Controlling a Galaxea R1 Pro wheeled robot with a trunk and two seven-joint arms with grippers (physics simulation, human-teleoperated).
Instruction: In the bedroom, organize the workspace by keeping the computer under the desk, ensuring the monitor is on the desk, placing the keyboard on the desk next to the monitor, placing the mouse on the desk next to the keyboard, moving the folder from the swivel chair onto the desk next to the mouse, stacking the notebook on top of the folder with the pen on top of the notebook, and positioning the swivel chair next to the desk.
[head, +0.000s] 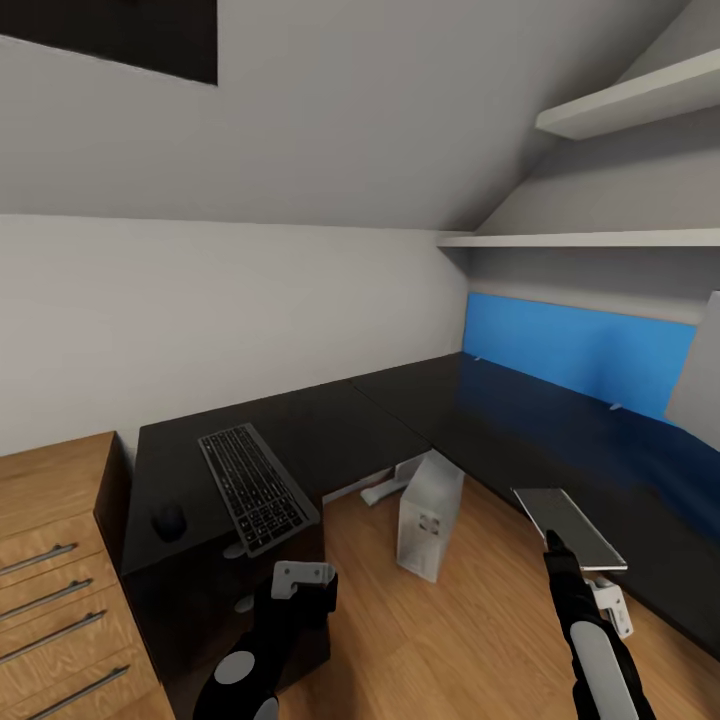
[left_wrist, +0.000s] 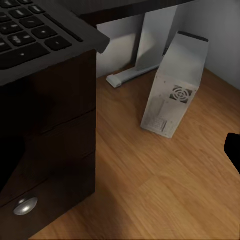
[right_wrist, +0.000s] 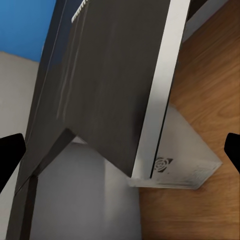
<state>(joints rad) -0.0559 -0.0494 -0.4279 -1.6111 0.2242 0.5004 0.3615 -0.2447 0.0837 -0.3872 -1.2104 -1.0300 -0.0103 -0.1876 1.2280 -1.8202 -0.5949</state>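
Note:
The black desk (head: 330, 420) carries the dark keyboard (head: 255, 488) with the small black mouse (head: 168, 520) beside it. The white computer (head: 430, 515) stands on the floor at the desk's inner corner. A thin grey notebook (head: 568, 525) with a white edge sits at the desk's front edge, right at the tip of my right gripper (head: 553, 548). In the right wrist view the notebook (right_wrist: 115, 85) lies ahead of the fingertips (right_wrist: 10, 152), which stand wide apart. My left gripper (head: 290, 600) hangs open before the desk drawers. Monitor, folder, pen and swivel chair are out of view.
A light wooden drawer cabinet (head: 50, 560) adjoins the desk's left end. A blue wall panel (head: 580, 350) backs the desk's right wing, with white shelves (head: 630, 100) above. A drawer with a silver knob (left_wrist: 26, 205) is close to my left gripper. Wooden floor (head: 450, 640) lies between the arms.

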